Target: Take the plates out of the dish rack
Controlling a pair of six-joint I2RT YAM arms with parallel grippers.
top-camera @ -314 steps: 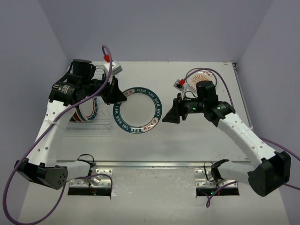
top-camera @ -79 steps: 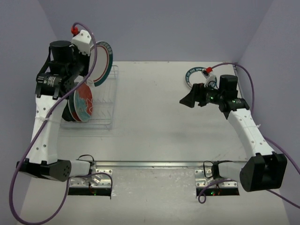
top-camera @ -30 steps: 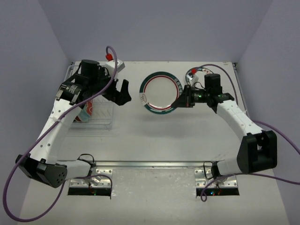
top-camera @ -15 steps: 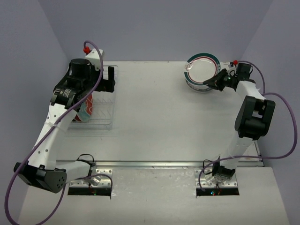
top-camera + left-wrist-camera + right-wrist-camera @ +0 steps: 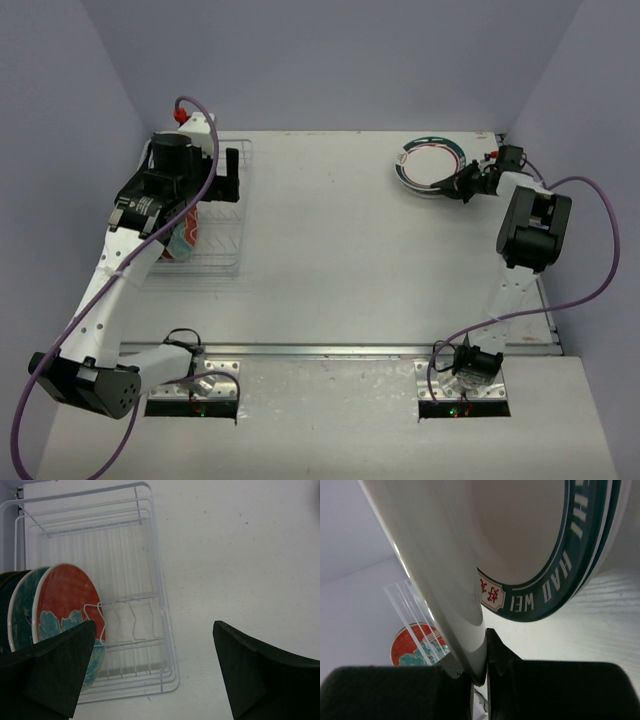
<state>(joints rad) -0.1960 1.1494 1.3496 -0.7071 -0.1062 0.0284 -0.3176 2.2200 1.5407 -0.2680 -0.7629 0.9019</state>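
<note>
A white plate with a green and red rim point(image 5: 432, 163) lies over a stack at the table's far right corner. My right gripper point(image 5: 462, 185) is shut on its near edge. In the right wrist view the held plate's pale underside point(image 5: 435, 555) crosses the frame as a slanting band, its rim pinched in my gripper point(image 5: 485, 672). Just beneath it is the dark green lettered plate point(image 5: 560, 580). My left gripper point(image 5: 228, 175) hangs open over the dish rack point(image 5: 225, 250), nothing between its fingers point(image 5: 260, 675). A red plate with teal pattern point(image 5: 65, 600) and a teal plate point(image 5: 20, 615) stand upright in the rack's point(image 5: 150, 580) left part.
The right arm's purple cable point(image 5: 590, 260) loops along the table's right edge. Both arm bases point(image 5: 190, 385) sit at the near edge. Purple-grey walls close in the table on the left, back and right.
My right gripper carried the plate from the table's middle to the far right corner and lowered it over the stack. My left gripper drew back over the rack.
</note>
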